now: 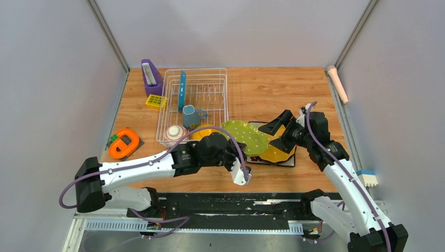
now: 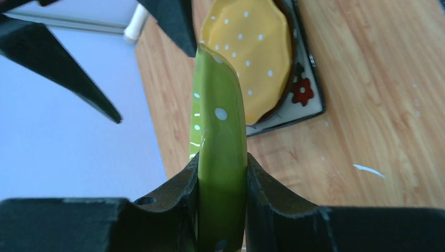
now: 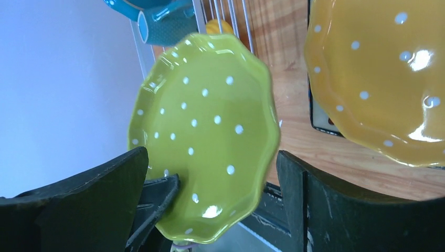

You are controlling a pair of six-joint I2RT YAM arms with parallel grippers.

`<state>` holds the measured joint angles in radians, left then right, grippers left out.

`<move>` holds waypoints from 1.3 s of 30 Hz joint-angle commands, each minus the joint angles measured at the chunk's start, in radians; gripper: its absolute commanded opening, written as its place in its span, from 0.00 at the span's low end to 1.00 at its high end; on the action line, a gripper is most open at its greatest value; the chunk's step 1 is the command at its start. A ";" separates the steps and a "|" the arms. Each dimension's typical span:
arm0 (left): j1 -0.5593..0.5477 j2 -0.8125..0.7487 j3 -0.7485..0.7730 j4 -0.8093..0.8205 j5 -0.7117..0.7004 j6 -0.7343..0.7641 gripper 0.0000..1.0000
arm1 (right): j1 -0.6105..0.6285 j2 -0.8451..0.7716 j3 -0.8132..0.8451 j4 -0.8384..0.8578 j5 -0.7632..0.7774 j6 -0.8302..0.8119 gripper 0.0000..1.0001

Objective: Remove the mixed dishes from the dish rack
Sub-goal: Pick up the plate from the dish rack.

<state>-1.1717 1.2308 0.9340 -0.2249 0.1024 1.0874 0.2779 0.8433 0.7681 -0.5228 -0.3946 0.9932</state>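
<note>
Left wrist view: left gripper (image 2: 220, 176) is clamped on the rim of the green-dotted plate (image 2: 219, 126). The plate is held on edge, clear of the dish rack (image 1: 227, 100) and just left of the yellow plate (image 1: 276, 154) stacked on the dark-rimmed white square plate (image 2: 309, 97). Right gripper (image 1: 268, 133) is spread wide, empty, facing the plate's face. Set-down likely lies rightward, and the right arm will take it.
</note>
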 commanded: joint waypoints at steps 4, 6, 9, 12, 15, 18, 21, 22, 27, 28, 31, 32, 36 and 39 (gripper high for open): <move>-0.051 -0.044 -0.020 0.372 -0.175 0.165 0.00 | -0.003 -0.017 -0.012 -0.033 -0.018 -0.032 0.93; -0.055 -0.046 -0.024 0.383 -0.174 0.159 0.00 | -0.005 -0.031 -0.010 -0.047 0.033 -0.056 0.94; -0.058 -0.052 -0.038 0.413 -0.159 0.152 0.00 | -0.013 -0.045 -0.009 -0.064 0.078 -0.052 0.94; -0.068 -0.058 -0.062 0.468 -0.166 0.168 0.00 | -0.016 -0.043 -0.006 -0.066 0.077 -0.035 0.92; -0.084 -0.053 -0.085 0.525 -0.189 0.188 0.00 | -0.017 -0.033 0.011 -0.062 0.064 -0.014 0.84; -0.092 -0.040 -0.090 0.555 -0.203 0.194 0.00 | -0.017 -0.030 0.019 -0.045 0.044 0.009 0.73; -0.104 -0.027 -0.098 0.596 -0.220 0.199 0.00 | -0.016 -0.031 0.014 -0.025 0.022 0.028 0.68; -0.106 -0.025 -0.103 0.607 -0.220 0.198 0.00 | -0.016 -0.031 0.011 -0.022 0.019 0.034 0.67; -0.118 -0.016 -0.117 0.679 -0.225 0.196 0.00 | -0.016 -0.034 -0.006 -0.010 -0.004 0.053 0.65; -0.121 -0.015 -0.118 0.682 -0.224 0.196 0.00 | -0.017 -0.037 -0.011 -0.003 -0.010 0.059 0.63; -0.128 -0.011 -0.118 0.684 -0.225 0.195 0.00 | -0.017 -0.047 -0.031 0.040 -0.036 0.106 0.56; -0.130 -0.008 -0.118 0.685 -0.228 0.195 0.00 | -0.016 -0.053 -0.036 0.057 -0.048 0.120 0.53; -0.132 0.003 -0.116 0.683 -0.245 0.191 0.00 | -0.017 -0.070 -0.045 0.116 -0.086 0.157 0.35; -0.132 0.002 -0.109 0.653 -0.247 0.182 0.00 | -0.016 -0.095 -0.050 0.136 -0.075 0.176 0.16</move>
<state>-1.2964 1.2541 0.7895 0.2588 -0.1215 1.2144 0.2588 0.7895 0.7193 -0.4789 -0.4339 1.1290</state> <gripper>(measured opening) 0.362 0.287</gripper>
